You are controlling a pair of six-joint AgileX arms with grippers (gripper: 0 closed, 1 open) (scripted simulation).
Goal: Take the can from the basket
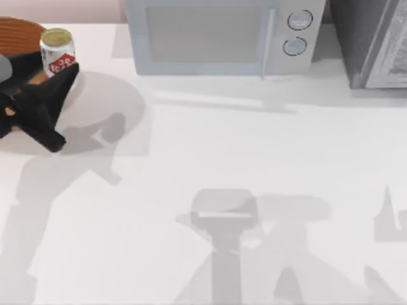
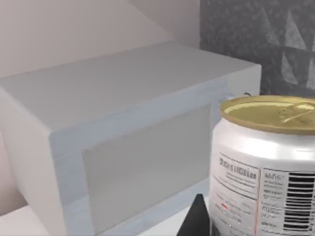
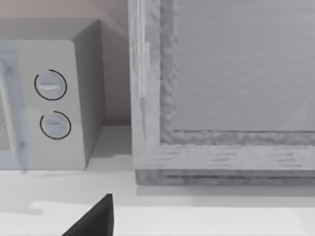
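The can (image 1: 57, 49), white with red marks and a golden top, is held upright in the air over the far left back of the table, level with the near rim of the orange-brown basket (image 1: 19, 30), which the top view's left edge cuts off. My left gripper (image 1: 56, 74) reaches in from the left and is shut on the can's lower part. Up close in the left wrist view, the can (image 2: 266, 167) has one dark fingertip (image 2: 197, 219) beside it. A dark part of my right gripper (image 3: 96, 219) shows low in the right wrist view, facing the back wall.
A white microwave (image 1: 216, 35) stands along the back edge, just right of the can. A grey textured cabinet (image 1: 375, 41) fills the back right corner. The white table (image 1: 254, 159) stretches open in front of them.
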